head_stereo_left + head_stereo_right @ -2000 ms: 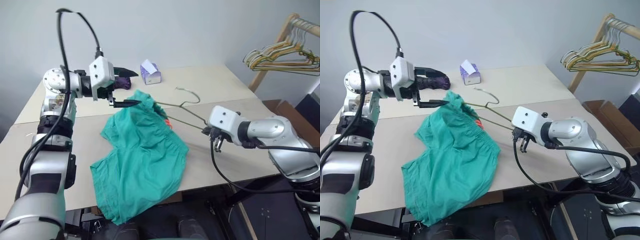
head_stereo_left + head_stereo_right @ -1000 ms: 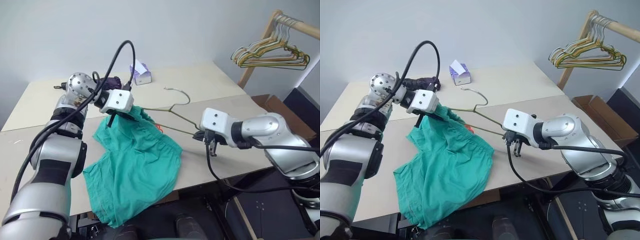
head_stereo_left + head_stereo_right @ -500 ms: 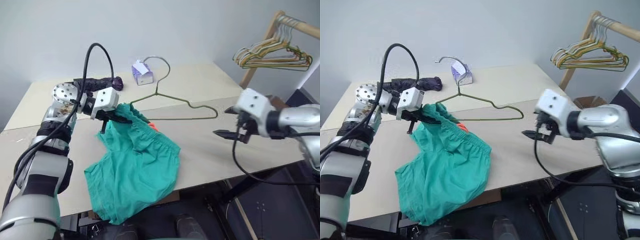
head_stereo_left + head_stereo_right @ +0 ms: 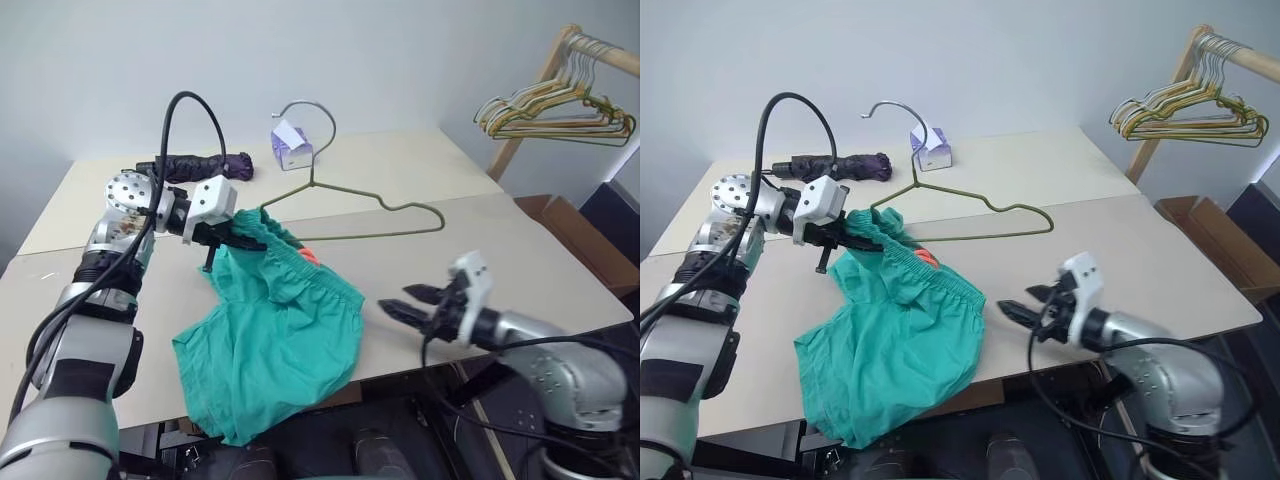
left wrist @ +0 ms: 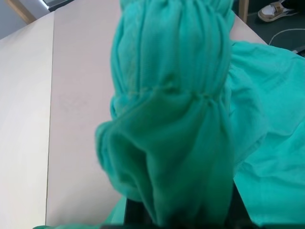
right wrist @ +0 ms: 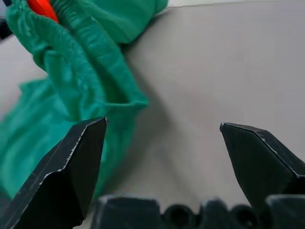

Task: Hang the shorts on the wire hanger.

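The teal shorts (image 4: 275, 330) lie spread on the table, one leg drooping over the front edge. My left gripper (image 4: 238, 236) is shut on their bunched waistband (image 5: 176, 95) and lifts it off the top. The olive wire hanger (image 4: 346, 194) stands upright in the air, hook up. Its left shoulder goes into the waistband at my left gripper, its right end sticks out free. An orange tag (image 4: 308, 256) shows at the waistband. My right gripper (image 4: 398, 300) is open and empty, low near the front edge, pointing at the shorts' right side (image 6: 95, 90).
A dark purple folded umbrella (image 4: 195, 165) and a small tissue box (image 4: 292, 145) lie at the back of the table (image 4: 520, 270). A wooden rail with several pale hangers (image 4: 555, 105) stands at the right. A cardboard box (image 4: 575, 235) sits below it.
My right gripper let go of the hanger, opened, and dropped toward the table's front edge. The hanger swung up with its hook high. My left gripper came down and closed on the waistband.
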Controlling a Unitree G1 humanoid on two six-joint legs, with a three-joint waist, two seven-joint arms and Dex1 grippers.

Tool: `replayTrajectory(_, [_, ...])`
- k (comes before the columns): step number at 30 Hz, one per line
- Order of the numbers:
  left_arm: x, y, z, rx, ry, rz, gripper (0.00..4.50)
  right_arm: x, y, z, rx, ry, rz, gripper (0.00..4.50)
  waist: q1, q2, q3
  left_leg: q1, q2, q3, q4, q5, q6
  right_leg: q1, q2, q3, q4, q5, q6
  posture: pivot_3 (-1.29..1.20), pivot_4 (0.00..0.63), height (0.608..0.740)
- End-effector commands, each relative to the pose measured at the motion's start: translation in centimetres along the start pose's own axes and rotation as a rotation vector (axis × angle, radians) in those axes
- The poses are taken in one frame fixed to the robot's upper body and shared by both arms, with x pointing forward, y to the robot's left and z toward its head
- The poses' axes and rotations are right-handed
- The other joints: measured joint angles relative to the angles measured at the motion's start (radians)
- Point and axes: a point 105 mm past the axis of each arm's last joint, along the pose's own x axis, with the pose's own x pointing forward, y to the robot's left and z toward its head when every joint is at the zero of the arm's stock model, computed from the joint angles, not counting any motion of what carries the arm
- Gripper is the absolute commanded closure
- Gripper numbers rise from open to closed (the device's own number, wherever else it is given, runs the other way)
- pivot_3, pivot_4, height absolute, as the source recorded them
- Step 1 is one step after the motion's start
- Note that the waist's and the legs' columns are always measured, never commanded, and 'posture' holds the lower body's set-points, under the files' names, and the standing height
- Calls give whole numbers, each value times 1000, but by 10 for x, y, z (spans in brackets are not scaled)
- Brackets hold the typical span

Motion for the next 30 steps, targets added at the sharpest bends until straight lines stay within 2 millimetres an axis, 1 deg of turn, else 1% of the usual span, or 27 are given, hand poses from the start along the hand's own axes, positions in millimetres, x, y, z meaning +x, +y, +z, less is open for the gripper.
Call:
replayTrajectory(1, [-4,10,17,57,-31,25,4500,19,15,-1,63,60,81,49,0,0,0,0,0,0,0,0,0,0,0,0,0,0,0,-146,15,740])
replayTrajectory(4, [-3,13,20,58,-41,29,4500,33,21,-9,63,119,98,49,3,0,0,0,0,0,1,0,0,1,0,-1,0,0,0,-146,16,740])
replayTrajectory(7, [-1,13,20,58,-47,29,4500,44,26,-13,86,131,119,49,-1,0,0,0,0,0,1,0,0,0,1,-1,0,0,0,-147,10,740])
replayTrajectory(10, [-1,12,19,57,-48,27,4500,49,27,-12,89,110,114,608,-5,0,0,0,0,0,1,0,0,0,1,-1,0,0,0,-146,8,740])
replayTrajectory(12, [0,12,19,57,-45,26,4500,50,26,-11,99,93,110,1242,-5,0,0,0,0,-1,1,0,0,0,1,-1,0,0,0,-141,9,740])
replayTrajectory(15, [-3,11,16,52,-31,27,4500,44,18,-7,115,52,69,2265,-5,0,0,0,0,-4,1,0,0,0,1,-1,0,0,0,-141,8,740])
replayTrajectory(18, [-5,9,11,43,-8,25,4500,35,7,-2,125,19,30,3318,-5,0,0,0,0,-8,1,0,0,0,0,-1,0,0,0,-142,11,740])
replayTrajectory(21, [-8,5,4,16,15,23,4500,23,-3,1,115,4,-12,4368,-5,0,0,0,0,-8,1,0,0,0,1,-1,0,0,0,-147,26,740])
replayTrajectory(22, [-9,3,1,7,22,22,4500,19,-7,2,108,0,-29,4476,-5,0,0,0,0,-8,1,0,0,0,1,-1,0,0,0,-147,26,740])
replayTrajectory(27, [-17,-9,-19,-26,94,8,4500,-2,-37,14,82,-14,-157,4476,-8,0,0,0,0,-8,0,0,0,0,1,-1,0,0,0,-158,27,740])
replayTrajectory(30, [-25,-14,-28,-40,139,11,4500,-11,-48,22,60,-13,-183,4476,-9,0,0,0,0,-8,0,0,0,0,1,-1,0,0,0,-162,26,740])
